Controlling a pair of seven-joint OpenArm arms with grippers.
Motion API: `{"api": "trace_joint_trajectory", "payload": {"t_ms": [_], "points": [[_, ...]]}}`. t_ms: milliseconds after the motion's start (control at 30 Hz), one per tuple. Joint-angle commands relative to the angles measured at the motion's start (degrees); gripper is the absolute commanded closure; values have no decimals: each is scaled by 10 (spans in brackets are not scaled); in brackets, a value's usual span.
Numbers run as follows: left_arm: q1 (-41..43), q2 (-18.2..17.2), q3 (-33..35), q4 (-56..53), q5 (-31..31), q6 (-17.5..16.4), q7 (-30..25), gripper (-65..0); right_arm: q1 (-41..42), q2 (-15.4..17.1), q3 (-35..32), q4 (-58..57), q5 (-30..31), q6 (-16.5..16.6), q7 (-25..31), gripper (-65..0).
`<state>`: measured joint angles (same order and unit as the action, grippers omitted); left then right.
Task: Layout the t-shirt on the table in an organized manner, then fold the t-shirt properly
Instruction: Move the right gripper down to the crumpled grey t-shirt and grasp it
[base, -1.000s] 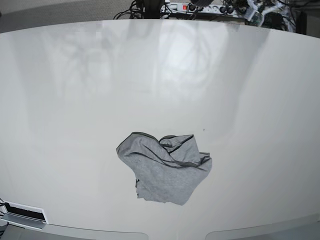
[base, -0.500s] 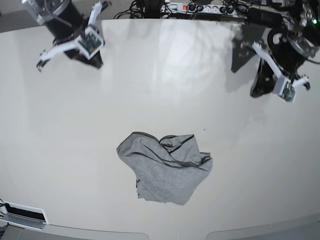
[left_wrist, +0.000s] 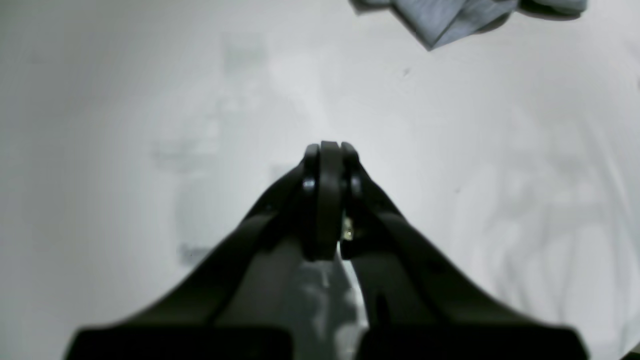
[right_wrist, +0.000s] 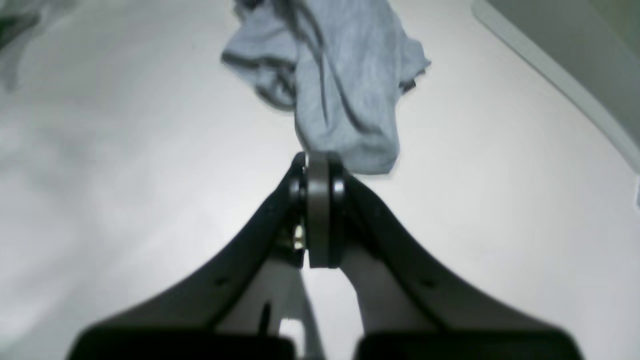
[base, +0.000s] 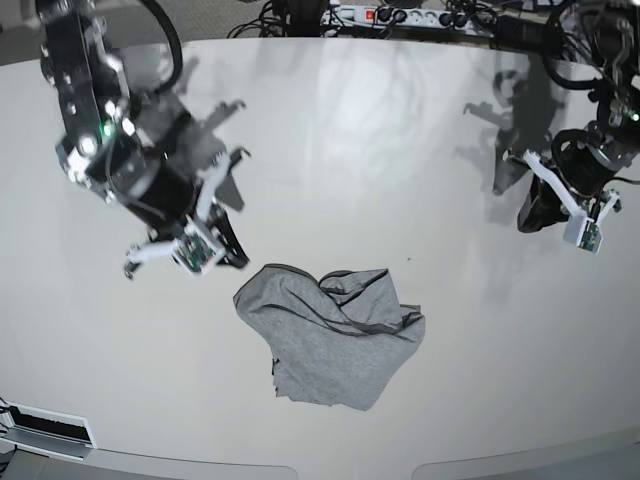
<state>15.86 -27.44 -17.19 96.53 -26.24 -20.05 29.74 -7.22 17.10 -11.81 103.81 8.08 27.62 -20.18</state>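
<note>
**Grey shirt crumpled at mid-table, both grippers closed and empty**

Across nearly the whole base view spreads the table (base: 330, 150), glossy white, with soft reflections on its far half and a curved near edge. On it, a little toward 6 o'clock from centre, lies the shirt (base: 330, 335), a heather-grey heap bunched into folds, with darker hem lines running over its upper part; no lettering shows.

At about 10 o'clock from the shirt hangs the right arm (base: 110, 130), black with white brackets, its shadow falling on the tabletop behind it. Its right gripper (right_wrist: 317, 160) has jaws pressed together and holds nothing; in the right wrist view the tips sit just short of the shirt's nearest fold, though whether they touch the cloth cannot be told.

At about 2 o'clock, well apart from the shirt, is the left arm (base: 580, 170). Its left gripper (left_wrist: 330, 147) is likewise pinched closed and empty, over bare table, with a corner of the shirt at that view's top edge.
</note>
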Motion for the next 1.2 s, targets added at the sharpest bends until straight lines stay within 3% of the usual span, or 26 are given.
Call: {"api": "trace_joint_trajectory", "payload": {"t_ms": [0, 100, 233, 333, 467, 533, 600, 667, 700, 800, 933, 1000, 1067, 1100, 1167], "points": [[-19, -7, 2, -12, -11, -3, -14, 0, 33, -10, -7, -18, 9, 0, 16, -10], [-57, -7, 23, -66, -11, -3, -14, 0, 111, -43, -39, -114, 5, -2, 16, -105], [-83, -7, 52, -85, -4, -3, -11, 0, 206, -85, -78, -249, -22, -12, 16, -294], [-93, -7, 64, -85, 7, -3, -10, 0, 269, -110, -95, -351, -48, -42, 16, -383], [-97, -7, 64, -85, 6, -3, -10, 0, 339, -129, -96, -480, -53, -62, 19, -367], [-99, -7, 64, -85, 5, -3, -10, 0, 365, -132, -96, -534, -54, -62, 43, -320], [-100, -7, 64, -85, 2, -3, -10, 0, 382, -132, -96, -572, -55, -62, 61, -203], [-100, -7, 64, -85, 2, -3, -10, 0, 390, -131, -96, -585, -64, -49, 60, -15], [-100, -7, 64, -85, 2, -3, -10, 0, 393, -131, -96, -585, -79, -30, 60, 0], [-102, -7, 64, -85, 2, -3, -11, 0, 405, -131, -96, -582, -91, 18, 61, 0], [-101, -13, 64, -85, 2, -4, -10, 0, 412, -126, -87, -500, -64, 4, 35, 0], [-100, -17, 64, -85, 2, -3, -10, 0, 410, -121, -79, -441, -33, -1, -7, 0], [-100, -18, 64, -85, 2, -4, -10, 0, 410, -122, -73, -400, 3, 17, -64, 0], [-100, -18, 64, -85, 2, -4, -10, 0, 410, -122, -73, -392, 25, 33, -87, -17], [-100, -17, 64, -85, 2, -5, -10, 0, 405, -126, -73, -394, 53, 44, -111, -213]]}}
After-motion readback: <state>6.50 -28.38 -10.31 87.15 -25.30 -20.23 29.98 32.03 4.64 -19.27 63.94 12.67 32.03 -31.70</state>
